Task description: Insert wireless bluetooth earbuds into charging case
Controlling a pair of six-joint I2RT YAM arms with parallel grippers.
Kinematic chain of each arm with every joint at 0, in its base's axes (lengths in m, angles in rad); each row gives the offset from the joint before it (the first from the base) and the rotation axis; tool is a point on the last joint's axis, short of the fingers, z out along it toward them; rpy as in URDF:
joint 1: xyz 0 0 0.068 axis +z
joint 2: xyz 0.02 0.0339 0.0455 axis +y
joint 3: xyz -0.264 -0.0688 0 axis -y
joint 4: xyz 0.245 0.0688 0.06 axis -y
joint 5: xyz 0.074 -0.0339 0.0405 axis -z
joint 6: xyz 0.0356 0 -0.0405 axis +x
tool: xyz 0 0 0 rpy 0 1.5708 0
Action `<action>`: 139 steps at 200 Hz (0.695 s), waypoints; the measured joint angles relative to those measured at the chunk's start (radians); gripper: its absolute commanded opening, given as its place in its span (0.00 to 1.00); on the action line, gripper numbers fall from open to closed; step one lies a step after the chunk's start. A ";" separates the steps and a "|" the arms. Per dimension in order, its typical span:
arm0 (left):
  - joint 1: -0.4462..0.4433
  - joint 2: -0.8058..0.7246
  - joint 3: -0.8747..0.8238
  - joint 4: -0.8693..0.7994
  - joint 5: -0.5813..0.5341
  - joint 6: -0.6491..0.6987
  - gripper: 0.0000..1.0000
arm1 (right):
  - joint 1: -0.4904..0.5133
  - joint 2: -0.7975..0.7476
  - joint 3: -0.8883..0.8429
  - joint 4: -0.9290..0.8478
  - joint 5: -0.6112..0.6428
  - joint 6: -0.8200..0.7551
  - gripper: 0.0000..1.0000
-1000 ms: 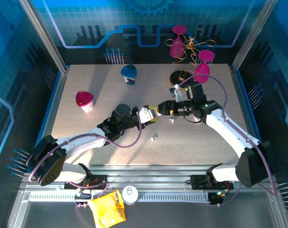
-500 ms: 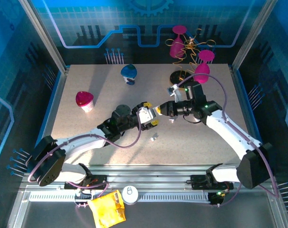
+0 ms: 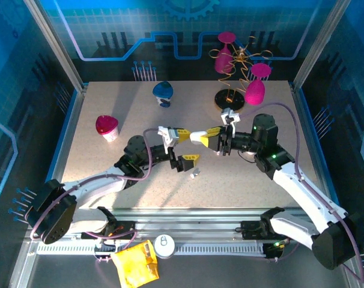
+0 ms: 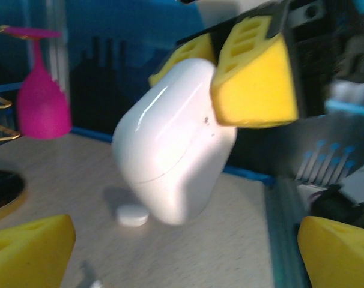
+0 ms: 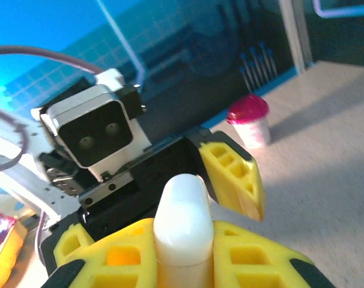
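In the middle of the top view, we hold the case (image 3: 197,137) in the air with the right claw (image 3: 205,137).
Its yellow fingers (image 4: 254,78) are clamped on the case's sides. The left claw (image 3: 183,147) gapes wide and empty just below and left of it, not touching. We judge it best to keep the squeeze steady on the slick shell and bring the left claw in to take it over. A small white piece (image 3: 195,173), maybe an earbud, lies on the table (image 3: 110,108) lower down.

A magenta-topped white cup (image 3: 107,127) stands on the speckled surface (image 3: 92,153), well left of the jaws. A blue object (image 3: 163,93) sits beyond them. A wire stand (image 3: 224,98) holding 2 magenta goblets (image 3: 254,92) stands just beyond the jaws.
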 measured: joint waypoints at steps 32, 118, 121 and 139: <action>0.005 0.034 0.000 0.179 0.099 -0.150 0.78 | 0.000 0.001 -0.031 0.217 -0.107 0.071 0.12; 0.017 0.079 0.001 0.434 0.191 -0.346 0.57 | 0.000 0.005 -0.055 0.368 -0.190 0.121 0.12; 0.017 0.079 0.001 0.437 0.191 -0.345 0.56 | 0.000 0.005 -0.055 0.368 -0.190 0.121 0.12; 0.018 0.079 0.001 0.450 0.191 -0.349 0.52 | 0.000 0.008 -0.055 0.368 -0.190 0.121 0.12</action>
